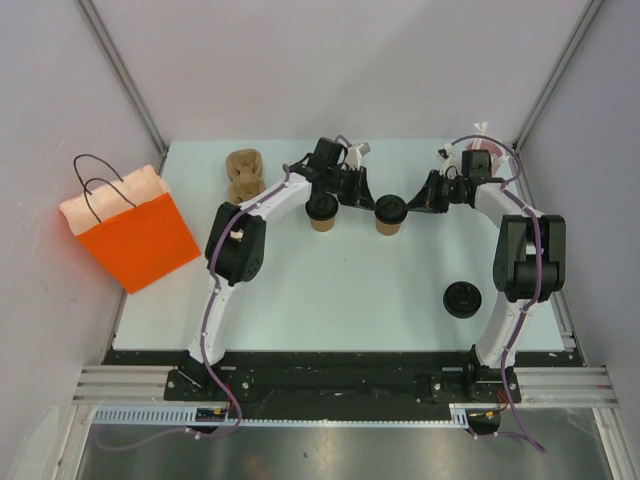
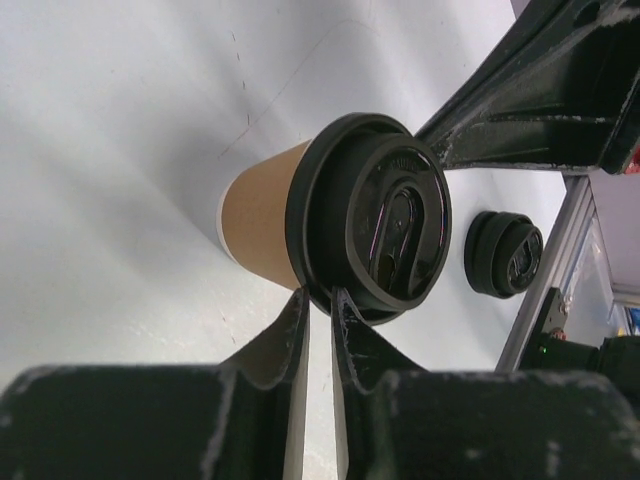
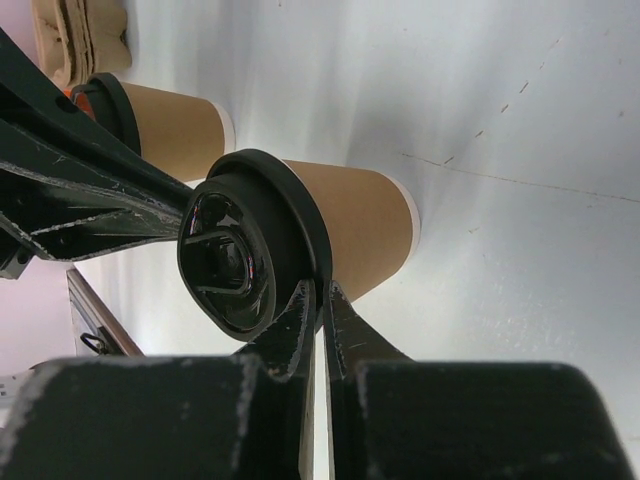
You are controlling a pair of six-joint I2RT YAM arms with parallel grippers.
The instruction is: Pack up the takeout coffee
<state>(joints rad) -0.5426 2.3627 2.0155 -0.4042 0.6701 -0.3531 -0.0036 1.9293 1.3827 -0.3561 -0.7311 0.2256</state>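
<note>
Two tan paper coffee cups with black lids stand at the back middle of the table: the left cup (image 1: 321,212) and the right cup (image 1: 389,218). My left gripper (image 1: 368,200) reaches the right cup from its left and is shut on the rim of its lid (image 2: 385,225), fingertips pinching the edge (image 2: 320,298). My right gripper (image 1: 408,205) reaches the same cup (image 3: 365,220) from the right and is shut on the opposite lid rim (image 3: 320,292). The left cup (image 3: 170,125) stands free beside it.
An orange paper bag (image 1: 135,235) stands on the table at its left edge. A brown pulp cup tray (image 1: 243,175) lies at the back left. A loose black lid (image 1: 462,299) lies at the near right. A pink cylinder with straws (image 1: 478,155) stands at the back right corner.
</note>
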